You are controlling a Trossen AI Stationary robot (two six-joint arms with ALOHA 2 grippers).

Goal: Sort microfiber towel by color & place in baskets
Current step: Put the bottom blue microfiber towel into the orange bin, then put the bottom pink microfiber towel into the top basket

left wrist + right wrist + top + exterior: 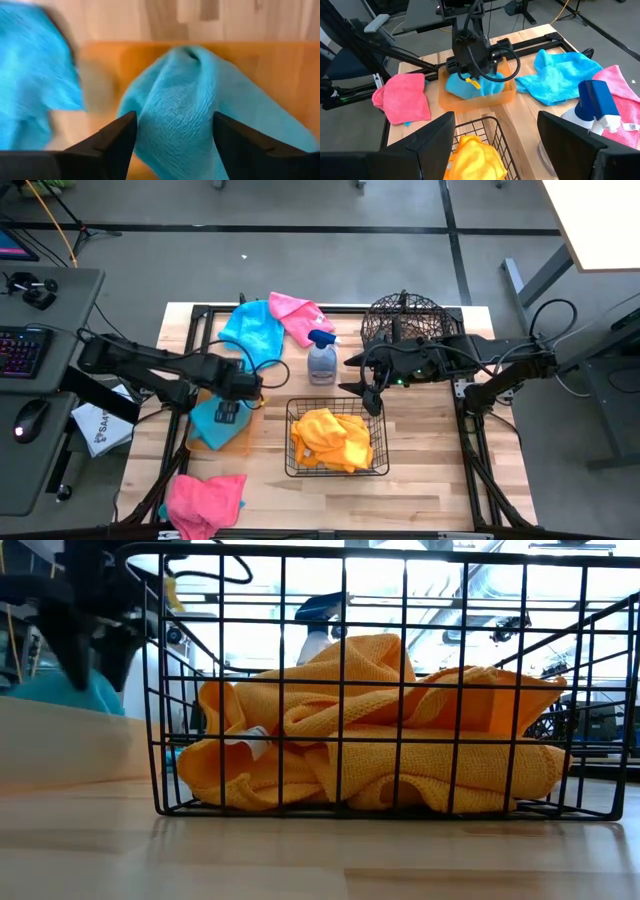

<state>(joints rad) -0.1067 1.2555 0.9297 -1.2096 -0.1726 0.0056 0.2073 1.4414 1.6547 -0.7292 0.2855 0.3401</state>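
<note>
A teal towel [180,115] lies bunched in the flat orange tray [200,442], with one fold standing up. My left gripper [175,145] is open right above it, one finger on either side of that fold; the right wrist view shows this gripper [470,75] pointing down into the tray [505,95]. Orange towels [330,438] fill the black rectangular wire basket [292,470]. My right gripper [372,395] hangs open above the basket's far right corner and holds nothing. Loose on the table are a pink towel [205,500] near the front left, another teal towel [255,330] and a pink towel [300,315] at the far side. My left gripper has just let go of the teal towel's raised fold [150,125], pointing down, with its open fingers [117,142] close on both sides. I cannot tell whether they touch the cloth. The towel rests in the tray.
A grey spray bottle with a blue trigger [322,360] stands between the far towels and the rectangular basket. The dark round wire basket [405,320] sits at the far right. Bare wood shows near the front edge and to the basket's right.
</note>
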